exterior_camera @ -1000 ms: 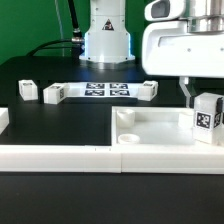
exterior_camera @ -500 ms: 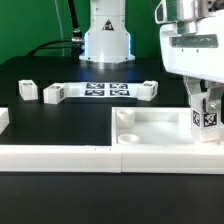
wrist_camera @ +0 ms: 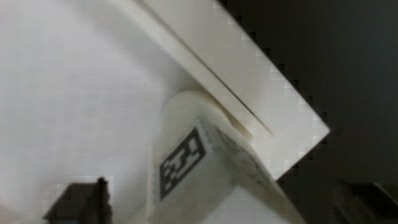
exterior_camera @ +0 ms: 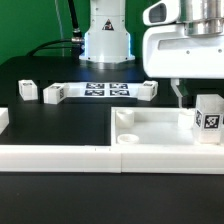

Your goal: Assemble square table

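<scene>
Pincer (exterior_camera: 200, 93) is apart, straddling the small white tagged leg block (exterior_camera: 207, 118), clear of it on the side I can see. The block stands upright in the corner of the large white plastic square tray-like table top (exterior_camera: 160, 130) at the exterior view's right, on the black worktop (exterior_camera: 60, 118). My read is the step is seating this leg, so I'd grip it square and low, keep it plumb and twist with no side load. The far finger is cut off by the frame. The tray rim hides the leg's foot and the wrist view is blurred, so I can't tell if it's seated.
</scene>
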### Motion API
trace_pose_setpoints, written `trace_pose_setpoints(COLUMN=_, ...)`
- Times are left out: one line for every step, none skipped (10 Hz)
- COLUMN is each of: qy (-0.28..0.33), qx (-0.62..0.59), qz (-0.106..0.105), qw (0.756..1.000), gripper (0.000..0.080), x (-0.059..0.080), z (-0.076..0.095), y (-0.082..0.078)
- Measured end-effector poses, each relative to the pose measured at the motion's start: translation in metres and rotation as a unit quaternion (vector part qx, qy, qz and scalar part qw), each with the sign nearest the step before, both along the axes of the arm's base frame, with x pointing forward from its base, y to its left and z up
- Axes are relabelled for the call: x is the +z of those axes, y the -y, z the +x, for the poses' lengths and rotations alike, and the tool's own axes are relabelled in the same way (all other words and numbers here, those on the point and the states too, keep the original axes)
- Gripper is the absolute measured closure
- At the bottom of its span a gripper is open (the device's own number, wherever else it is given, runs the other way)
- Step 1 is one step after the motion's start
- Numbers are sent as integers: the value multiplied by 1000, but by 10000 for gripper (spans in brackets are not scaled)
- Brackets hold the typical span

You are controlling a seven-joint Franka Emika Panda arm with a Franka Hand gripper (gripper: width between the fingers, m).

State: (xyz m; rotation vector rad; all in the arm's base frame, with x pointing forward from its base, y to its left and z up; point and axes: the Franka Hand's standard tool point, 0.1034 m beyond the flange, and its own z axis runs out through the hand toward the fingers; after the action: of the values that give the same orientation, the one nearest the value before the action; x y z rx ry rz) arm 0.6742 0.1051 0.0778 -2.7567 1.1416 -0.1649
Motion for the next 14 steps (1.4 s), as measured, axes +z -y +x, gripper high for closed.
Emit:
trace_pose_setpoints(qy=11, qx=3, qz=-1, qw=1000, gripper=156, x=3, z=-2, y=-7)
trace_pose_setpoints(qy=15, qx=49, qz=-11, qw=999, gripper=151, x=2, z=-3, y=-7)
trace_pose_setpoints(qy=18, qx=82, qz=-19, qw=996, gripper=151, x=2, z=-3, y=-4)
trace_pose_setpoints(qy=22, qx=151, qz=-38, qw=988, gripper=151, x=2, z=-2, y=-2)
trace_pose_setpoints(qy=22, qx=252, qz=-63, qw=966, gripper=150, x=3, z=0, y=2)
trace_pose_setpoints(qy=13, qx=335, qz=-78, qw=939, gripper=150, x=1, z=4, y=5)
trace_pose_setpoints(qy=5, qx=390, qz=-85, qw=917, gripper=150, x=-4, z=8, y=5)
trace_pose_setpoints(qy=10, qx=377, qz=-86, qw=922, gripper=150, x=-3, z=10, y=4)
trace_pose_setpoints(qy=9, qx=364, qz=-84, qw=927, gripper=150, x=-3, z=10, y=5)
trace_pose_setpoints(qy=9, qx=357, qz=-83, qw=930, gripper=312, x=-3, z=10, y=5)
trace_pose_setpoints(qy=7, qx=340, qz=-81, qw=937, gripper=312, x=-3, z=10, y=5)
trace_pose_setpoints(qy=5, qx=299, qz=-75, qw=951, gripper=450, x=-3, z=10, y=5)
trace_pose_setpoints(qy=3, qx=277, qz=-72, qw=958, gripper=511, x=-3, z=10, y=5)
trace_pose_setpoints(qy=0, qx=238, qz=-67, qw=969, gripper=511, x=-3, z=10, y=5)
